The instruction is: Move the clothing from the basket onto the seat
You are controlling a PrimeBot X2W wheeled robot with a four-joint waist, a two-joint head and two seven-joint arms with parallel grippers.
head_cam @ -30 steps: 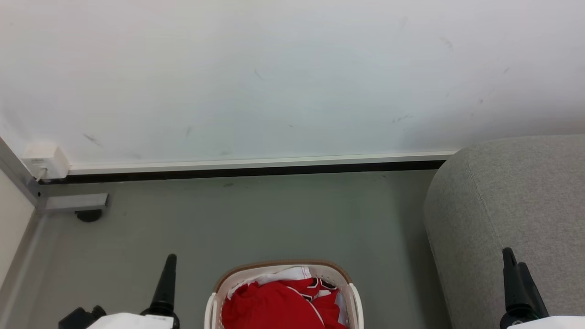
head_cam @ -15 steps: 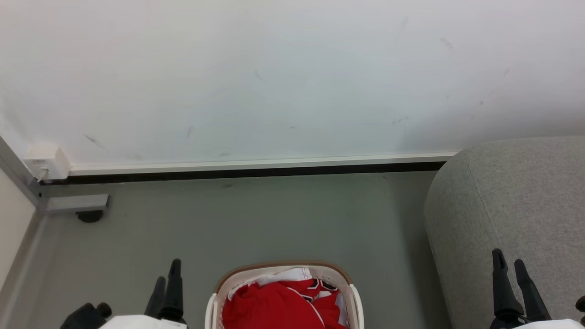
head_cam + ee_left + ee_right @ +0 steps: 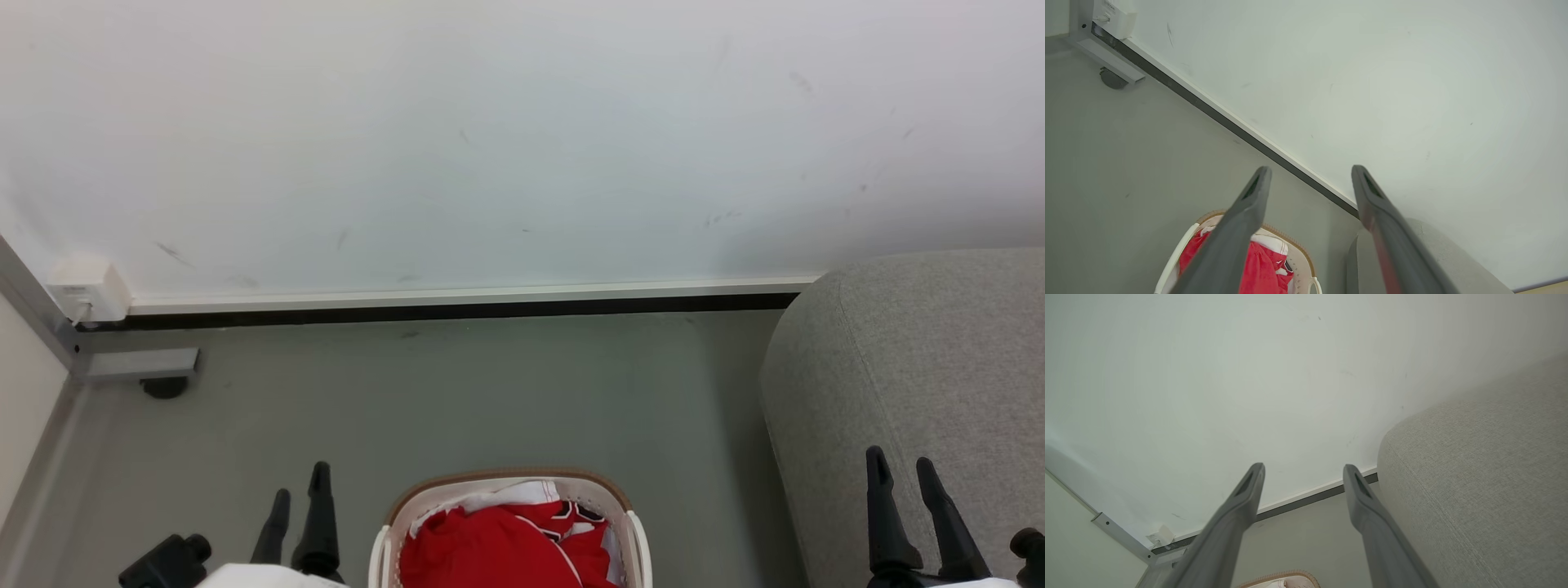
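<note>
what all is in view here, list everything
wall: one, white, behind
floor: one, grey, underfoot
skirting: one strip, white over black, foot of wall
socket box: one, white, low on wall, far left
sofa: one, light grey, right
laundry basket: one, white with brown rim, on the floor
clothing: one heap, red with white trim, in the laundry basket
left claw: one, dark, open, left of laundry basket
right claw: one, dark, open, before the sofa
</note>
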